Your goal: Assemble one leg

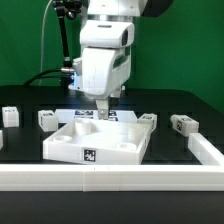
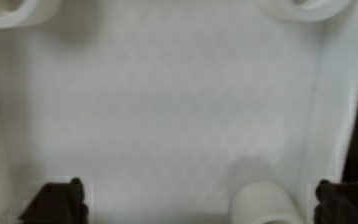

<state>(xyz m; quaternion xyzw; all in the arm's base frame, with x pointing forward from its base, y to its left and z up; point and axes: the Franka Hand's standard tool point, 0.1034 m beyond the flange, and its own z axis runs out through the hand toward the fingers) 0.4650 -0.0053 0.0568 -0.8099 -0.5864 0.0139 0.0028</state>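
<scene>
Leg [image 1: 45,119]: small white post with a tag, lying on the dark surface [image 1: 25,140] toward its edge on the exterior view's left, apart from the tray.
Tray [image 1: 100,145]: large white square piece with a raised rim, mid-surface, just behind the long white bar.
Tool [image 1: 103,110]: hangs over the tray's rear part with fingers [image 2: 59,203] spread wide, gripping nothing.
Stub [image 2: 265,205]: round and white, between the fingers and nearer one; whether they touch is unclear.

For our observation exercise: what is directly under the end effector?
The white tray-like piece: the open end effector hangs over its flat floor, between the raised rims. The table beneath that piece is covered from view.
</scene>
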